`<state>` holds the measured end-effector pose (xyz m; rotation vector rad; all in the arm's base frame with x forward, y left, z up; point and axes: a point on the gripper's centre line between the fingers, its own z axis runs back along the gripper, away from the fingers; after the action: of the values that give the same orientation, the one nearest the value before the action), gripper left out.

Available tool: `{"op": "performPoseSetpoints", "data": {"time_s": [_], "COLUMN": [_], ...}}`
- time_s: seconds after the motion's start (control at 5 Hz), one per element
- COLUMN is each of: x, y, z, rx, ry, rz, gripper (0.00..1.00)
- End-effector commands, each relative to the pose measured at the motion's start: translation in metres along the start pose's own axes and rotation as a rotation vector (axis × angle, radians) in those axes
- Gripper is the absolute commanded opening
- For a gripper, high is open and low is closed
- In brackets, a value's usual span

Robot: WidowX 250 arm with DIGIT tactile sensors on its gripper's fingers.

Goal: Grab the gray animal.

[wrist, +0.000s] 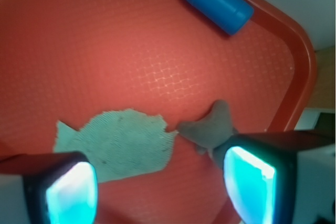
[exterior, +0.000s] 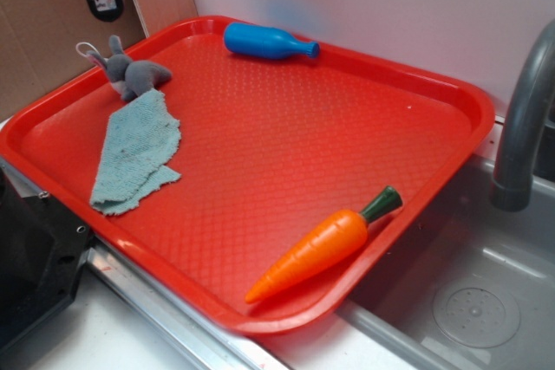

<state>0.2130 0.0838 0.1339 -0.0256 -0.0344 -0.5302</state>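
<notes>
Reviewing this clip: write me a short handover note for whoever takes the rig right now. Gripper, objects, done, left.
Gripper: open, empty, hovering above the tray's left edge.
Bunny: lying by that edge, touching the cloth; in the wrist view it sits partly under one finger, not between the two.
Bottle lies at the tray's back edge, carrot at its near edge, both clear of the bunny.
Done: approach only.
Left: centre over the bunny, descend, close, lift, and avoid pinching the cloth.

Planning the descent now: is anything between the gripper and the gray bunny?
Nothing visible blocks it. The gripper hangs open above the gray bunny, which lies partly under one finger in the wrist view. The blue-green cloth touches its side but does not cover it.
</notes>
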Motion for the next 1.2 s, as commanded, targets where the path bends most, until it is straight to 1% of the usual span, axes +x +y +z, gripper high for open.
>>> {"op": "performPoseSetpoints", "data": {"time_s": [0.0,0.2,0.4,0.6,0.8,1.0], "x": [-0.005,0.004,-0.015,-0.027,-0.052,-0.053], "y": [0.039,0.052,0.052,0.064,0.074,0.074], "z": [-0.031,-0.047,-0.062,-0.074,-0.088,-0.095], "rx": [-0.022,0.032,0.054,0.045,0.031,0.035], "ry": [0.054,0.08,0.1,0.141,0.215,0.271], "rz": [-0.065,-0.024,-0.033,-0.025,0.086,0.135], "gripper": [1.0,1.0,1.0,1.0,1.0,0.89]}}
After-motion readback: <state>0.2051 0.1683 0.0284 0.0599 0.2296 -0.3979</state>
